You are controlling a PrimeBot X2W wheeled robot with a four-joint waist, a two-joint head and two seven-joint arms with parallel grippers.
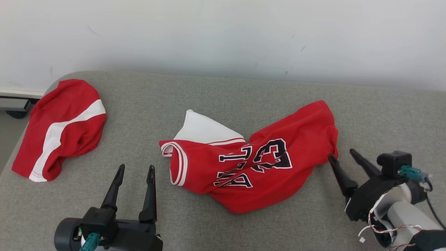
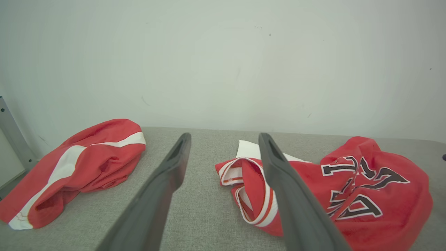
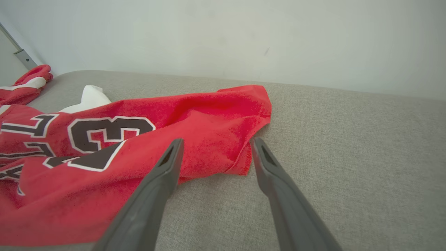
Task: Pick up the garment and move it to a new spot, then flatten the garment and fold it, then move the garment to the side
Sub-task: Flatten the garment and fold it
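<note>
Two empty, spread grippers flank the crumpled jersey, lying central on the grey surface. My left gripper is at its eight o'clock, my right gripper beside the three o'clock hem. I judge pickup unstarted; next, pinch that hem.
</note>
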